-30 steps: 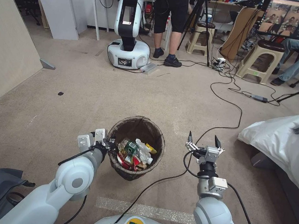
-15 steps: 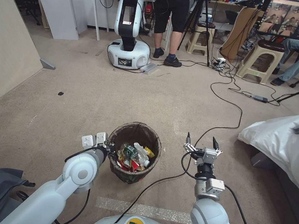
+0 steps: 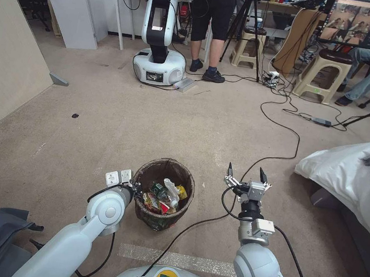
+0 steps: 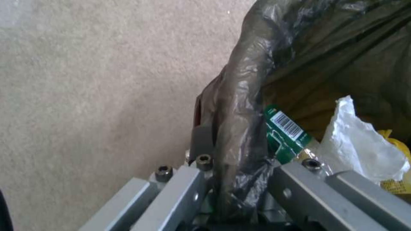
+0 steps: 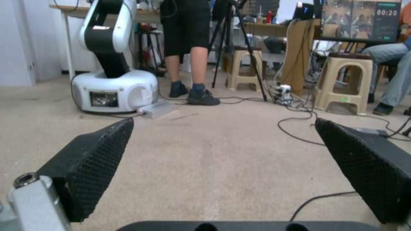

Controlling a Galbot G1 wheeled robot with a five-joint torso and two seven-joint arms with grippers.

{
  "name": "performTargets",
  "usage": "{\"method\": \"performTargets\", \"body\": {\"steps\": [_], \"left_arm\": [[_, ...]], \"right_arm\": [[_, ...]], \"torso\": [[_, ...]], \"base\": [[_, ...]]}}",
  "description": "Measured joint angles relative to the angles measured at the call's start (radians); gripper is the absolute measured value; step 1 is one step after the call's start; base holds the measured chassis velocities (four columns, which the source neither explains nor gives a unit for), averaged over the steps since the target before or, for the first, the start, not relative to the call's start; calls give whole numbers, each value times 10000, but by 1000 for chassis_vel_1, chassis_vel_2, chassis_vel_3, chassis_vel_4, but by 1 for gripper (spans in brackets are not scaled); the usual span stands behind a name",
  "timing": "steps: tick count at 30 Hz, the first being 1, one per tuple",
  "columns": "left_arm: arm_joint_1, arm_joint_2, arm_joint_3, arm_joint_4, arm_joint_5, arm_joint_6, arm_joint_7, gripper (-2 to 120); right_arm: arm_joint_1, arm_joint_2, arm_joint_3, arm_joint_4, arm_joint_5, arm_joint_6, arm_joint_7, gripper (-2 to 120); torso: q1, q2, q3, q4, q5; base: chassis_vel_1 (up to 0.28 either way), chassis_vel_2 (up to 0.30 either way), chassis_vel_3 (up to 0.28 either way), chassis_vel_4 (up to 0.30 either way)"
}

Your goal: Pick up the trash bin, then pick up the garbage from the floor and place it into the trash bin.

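Brown-black bag plastic is the thing to watch here. From the head view, the trash bin (image 3: 162, 193) hangs a little above the carpet just in front of the robot, a bit left of centre, with the left claw (image 3: 134, 188) pinched on its near-left rim. The garbage (image 3: 163, 195) is already piled inside: a green-labelled bottle, crinkly wrappers, white tissue. The right claw (image 3: 244, 174) hovers off to the right of the bin, spread wide and holding nothing. If you ask me, the carry goes best slow and level, since that rim grip is all on one side and the bucket will want to tilt and spill.

Left wrist view: the fingers (image 4: 201, 141) clamp the rim with the thin, wrinkly liner bunched between them. That film looks slippery, so I'd trust the stiff plastic wall under it, not the bag. The bottle label (image 4: 284, 133) and the tissue (image 4: 364, 150) sit right beside the grip.

Right wrist view: two black, mesh-textured wedge pads (image 5: 96, 155) stand far apart over fuzzy beige carpet (image 5: 222, 154), with a cable trailing nearby.
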Motion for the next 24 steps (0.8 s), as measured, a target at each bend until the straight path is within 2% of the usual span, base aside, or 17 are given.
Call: {"method": "performTargets", "body": {"steps": [24], "left_arm": [[-98, -263, 68, 517, 230, 11, 164, 0]], "right_arm": [[40, 65, -136, -39, 5, 17, 11, 100]], "torso": [[-2, 3, -4, 4, 11]], "base": [[0, 0, 0, 0]]}}
